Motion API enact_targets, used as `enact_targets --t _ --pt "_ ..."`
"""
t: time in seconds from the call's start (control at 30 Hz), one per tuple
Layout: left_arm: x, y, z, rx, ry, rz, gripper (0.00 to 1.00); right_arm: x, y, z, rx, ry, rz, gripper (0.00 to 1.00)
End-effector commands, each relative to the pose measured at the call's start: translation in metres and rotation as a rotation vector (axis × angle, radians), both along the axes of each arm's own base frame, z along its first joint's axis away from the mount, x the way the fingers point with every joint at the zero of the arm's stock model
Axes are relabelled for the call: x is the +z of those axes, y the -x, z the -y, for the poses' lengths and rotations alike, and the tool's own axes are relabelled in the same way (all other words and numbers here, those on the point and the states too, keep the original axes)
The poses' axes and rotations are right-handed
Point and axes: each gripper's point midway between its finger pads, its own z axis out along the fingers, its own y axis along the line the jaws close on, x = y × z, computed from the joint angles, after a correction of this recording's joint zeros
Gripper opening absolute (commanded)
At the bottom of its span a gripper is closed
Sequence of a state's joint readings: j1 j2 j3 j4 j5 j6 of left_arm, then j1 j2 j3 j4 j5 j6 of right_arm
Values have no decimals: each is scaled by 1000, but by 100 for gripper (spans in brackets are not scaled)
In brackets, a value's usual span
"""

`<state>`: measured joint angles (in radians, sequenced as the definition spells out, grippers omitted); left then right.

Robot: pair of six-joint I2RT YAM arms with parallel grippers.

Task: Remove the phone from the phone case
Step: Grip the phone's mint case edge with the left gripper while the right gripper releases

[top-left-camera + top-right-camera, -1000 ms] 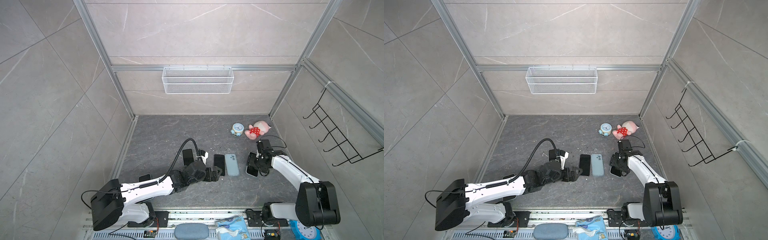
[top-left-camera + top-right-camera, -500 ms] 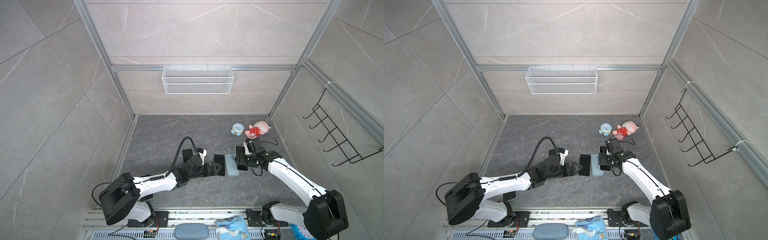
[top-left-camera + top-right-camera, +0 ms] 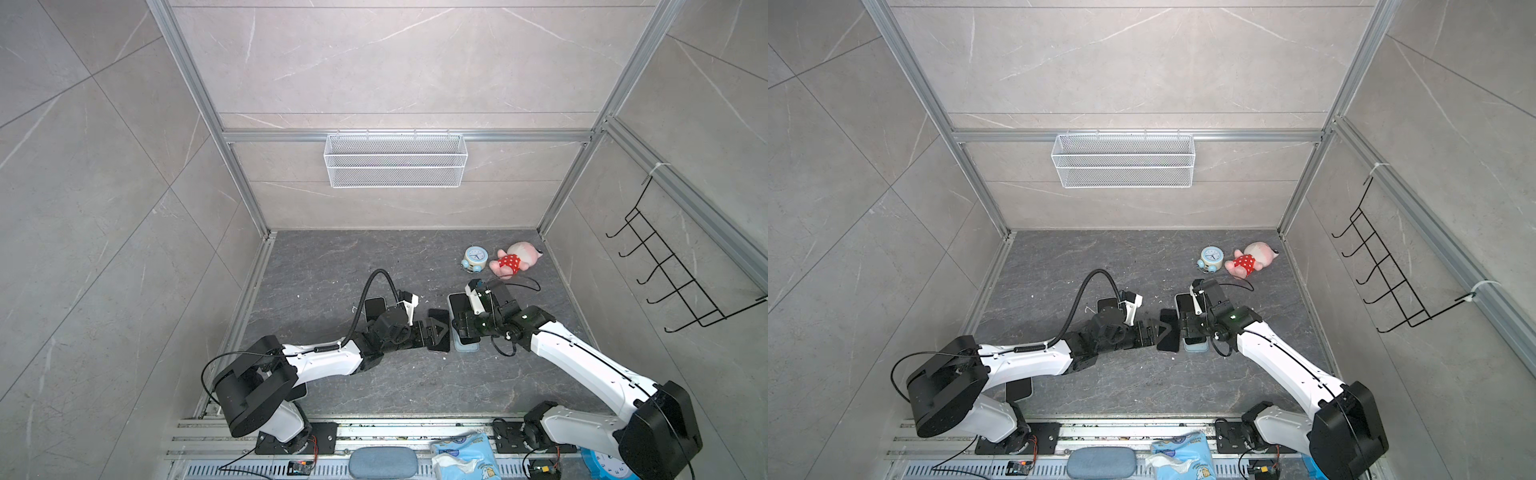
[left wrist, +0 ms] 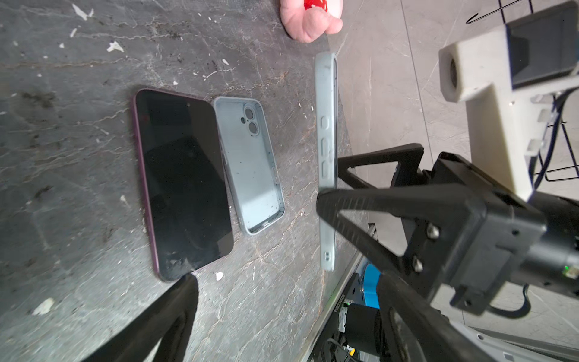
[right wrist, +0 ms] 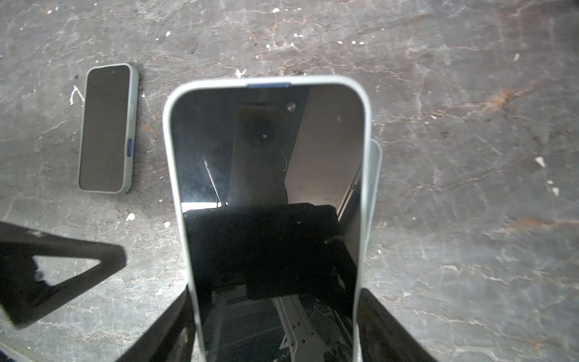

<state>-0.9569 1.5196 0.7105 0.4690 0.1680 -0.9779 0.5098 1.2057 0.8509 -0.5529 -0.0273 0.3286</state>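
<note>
Now stretched inward, the right gripper clamps the cased phone; left gripper gapes alongside

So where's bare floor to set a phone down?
Free: floor between back wall and left arm; front strip between it and right arm. Crowded: the middle, around bare phone and empty case; clock and plush fill the back right.

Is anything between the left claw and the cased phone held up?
Nothing visible: the open left gripper faces the cased phone in the right gripper across a clear gap; the bare phone lies flat below.
</note>
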Motion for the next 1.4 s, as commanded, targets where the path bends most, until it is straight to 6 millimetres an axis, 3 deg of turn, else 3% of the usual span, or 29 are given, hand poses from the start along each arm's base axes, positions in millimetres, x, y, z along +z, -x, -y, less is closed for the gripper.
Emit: enact_targets --t 0.0,0.23,0.47,0.63,1.37 --pt "27 -10 14 -2 102 44 91 29 -7 -18 61 -46 95 37" --pt "20 -19 8 50 94 46 89 32 5 -37 146 -60 107 37" --pt "18 -30 -7 116 98 41 88 31 10 -44 178 -62 107 36" --pt "19 -35 -6 125 113 33 85 32 17 -53 215 -70 108 36" --pt "7 -41 3 147 175 -32 4 31 23 -69 247 -128 83 34"
